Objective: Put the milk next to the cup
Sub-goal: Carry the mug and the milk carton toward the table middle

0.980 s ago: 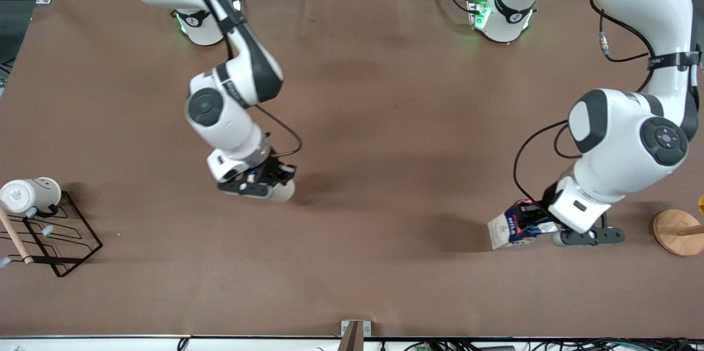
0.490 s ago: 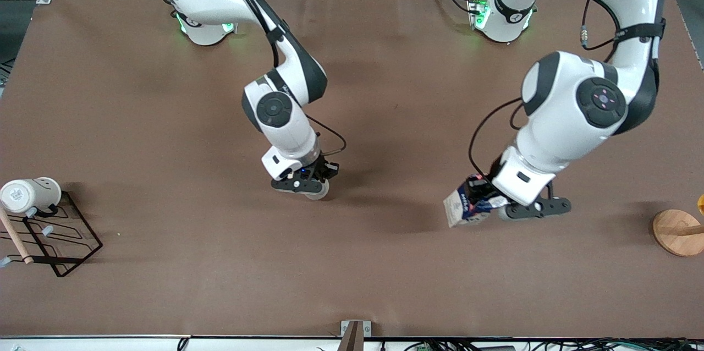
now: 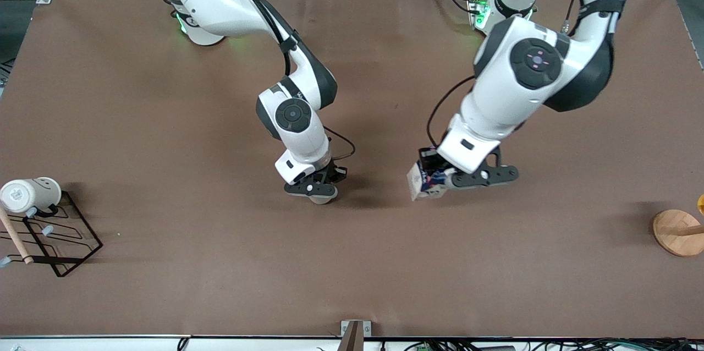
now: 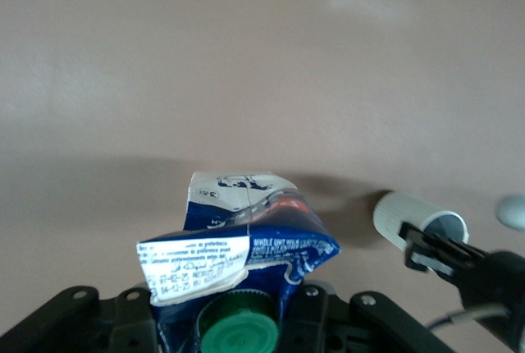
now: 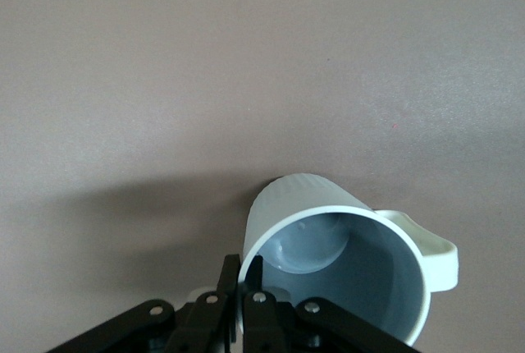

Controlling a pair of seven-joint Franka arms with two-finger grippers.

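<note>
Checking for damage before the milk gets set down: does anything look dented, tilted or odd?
The milk in the left tool looks crumpled near its gable top, and hangs tilted. The cup hangs tilted in the right tool, gripped by its rim. No spill shows.

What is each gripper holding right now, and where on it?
The left gripper holds the milk by its gabled top, near the green cap. The right gripper holds the cup, pinched at its rim.
</note>
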